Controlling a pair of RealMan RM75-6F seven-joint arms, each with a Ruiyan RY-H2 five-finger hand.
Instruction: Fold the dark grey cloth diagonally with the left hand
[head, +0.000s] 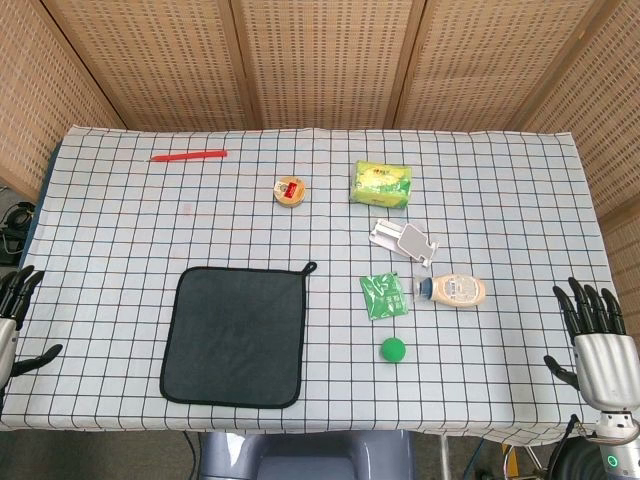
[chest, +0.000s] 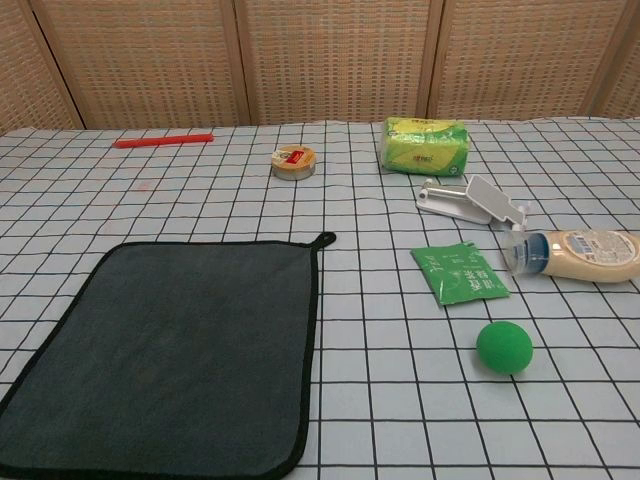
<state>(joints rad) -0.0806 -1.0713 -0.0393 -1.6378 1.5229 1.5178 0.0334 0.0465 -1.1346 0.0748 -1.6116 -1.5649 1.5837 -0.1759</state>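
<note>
Grey cloth (head: 233, 336) lies flat and square, left of the green ball (head: 393, 349). It looks soft, with a dark sewn edge and a small loop. My left hand (head: 14, 305) waits open beside it. I should pinch one corner and pull it to the far corner.

Flat dark grey cloth (head: 233, 336), unfolded

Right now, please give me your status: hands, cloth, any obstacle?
Left hand and right hand open, fingers apart, at table edges. Dark grey cloth flat, unfolded, untouched. Nothing on it; green packet lies beside, apart.
</note>
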